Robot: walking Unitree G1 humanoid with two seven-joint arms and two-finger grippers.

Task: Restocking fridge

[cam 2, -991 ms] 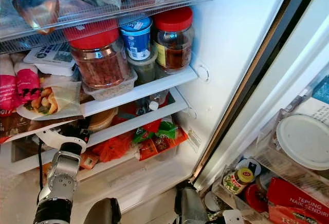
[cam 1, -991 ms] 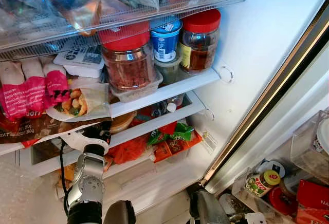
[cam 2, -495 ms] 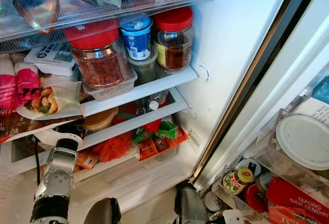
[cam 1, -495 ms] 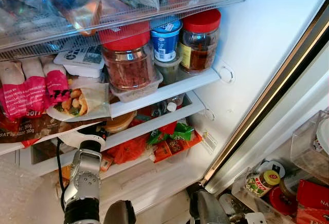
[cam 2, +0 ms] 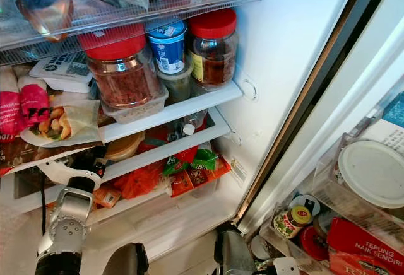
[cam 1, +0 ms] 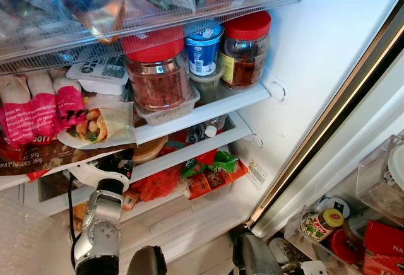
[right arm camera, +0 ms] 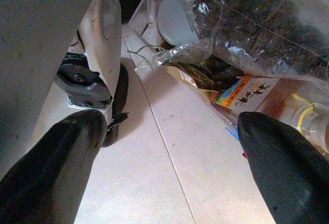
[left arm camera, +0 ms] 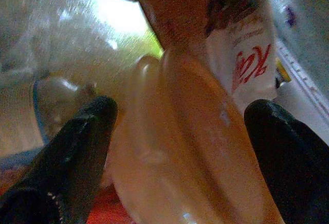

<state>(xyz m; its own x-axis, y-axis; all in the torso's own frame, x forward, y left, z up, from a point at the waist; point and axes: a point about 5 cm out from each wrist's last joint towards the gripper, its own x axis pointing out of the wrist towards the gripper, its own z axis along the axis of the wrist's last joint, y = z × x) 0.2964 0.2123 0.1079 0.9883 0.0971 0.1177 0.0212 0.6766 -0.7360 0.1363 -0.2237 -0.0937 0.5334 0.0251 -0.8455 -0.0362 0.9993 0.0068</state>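
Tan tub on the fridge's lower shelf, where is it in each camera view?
Left eye view: tan tub at lower left, under the shelf holding the wrap.
Right eye view: same spot, further left.
Left wrist view: centre, between the open black fingers.
Right wrist view: faces floor tiles instead.
Shared landmark: left gripper, right beside the tub.

Crowded fridge, narrow gaps

The left hand (left arm camera: 175,147) sits spread in the low shelf slot, an orange tub (left arm camera: 180,152) between its fingers (left arm camera: 67,152). Jars (cam 1: 158,70) crowd the shelf above; packets (cam 1: 211,168) block the right. The white fridge bottom (cam 1: 189,224) lies open.
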